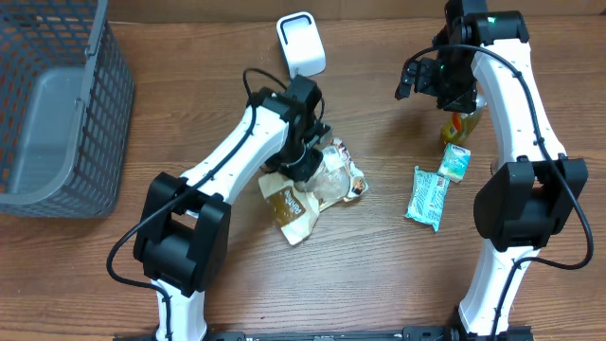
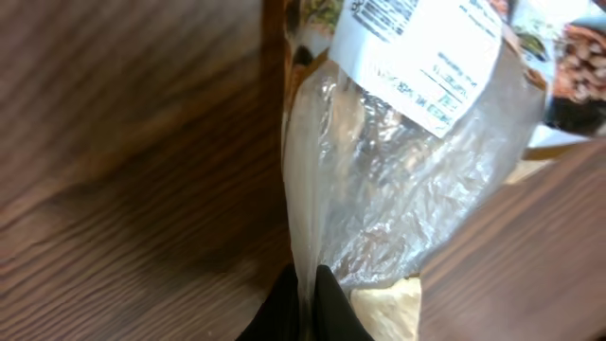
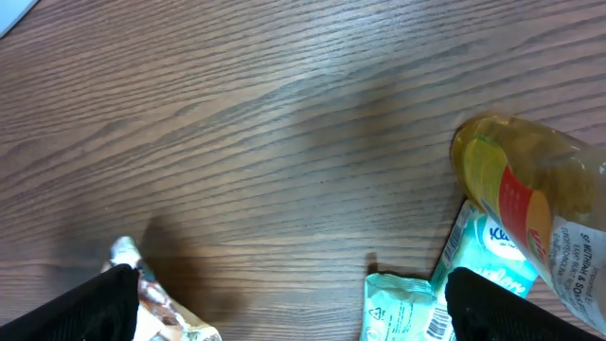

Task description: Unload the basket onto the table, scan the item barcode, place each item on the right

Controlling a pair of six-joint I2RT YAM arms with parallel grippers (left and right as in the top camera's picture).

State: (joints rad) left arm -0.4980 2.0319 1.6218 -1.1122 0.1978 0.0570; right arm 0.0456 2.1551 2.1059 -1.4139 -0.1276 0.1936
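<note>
Tabletop (image 1: 379, 275): brown wood grain, carrying everything below.
Basket (image 1: 109, 104): grey mesh, at the far left edge, well apart from the other items.
Left arm (image 1: 227, 152): white with black joints, reaching from the near edge toward the middle of the tabletop.
Right arm (image 1: 525, 104): white and black, stretched along the right side toward the far edge.
Clear snack bag (image 1: 329, 178): the item to scan lies mid-tabletop, crumpled, with a white printed label (image 2: 421, 57) facing the left wrist view. A brown-and-cream printed part (image 1: 292, 210) sits against its near-left side, and I cannot tell whether it is a separate packet.
Left end effector (image 2: 305, 303): directly over the bag, jaws together and pinching a fold of its clear plastic.
Right end effector (image 3: 298, 303): fingers spread wide and holding nothing, above bare wood just beside the bottle.
Scanner (image 1: 301, 43): a white device at the far centre, beyond the bag.
Teal packet (image 1: 427, 197): flat on the right side, near the right arm.
Bottle (image 1: 459, 125): yellow liquid and a red-and-green label, far right.
Green pack (image 1: 455, 163): small, between the bottle and the teal packet, touching both in the right wrist view.
</note>
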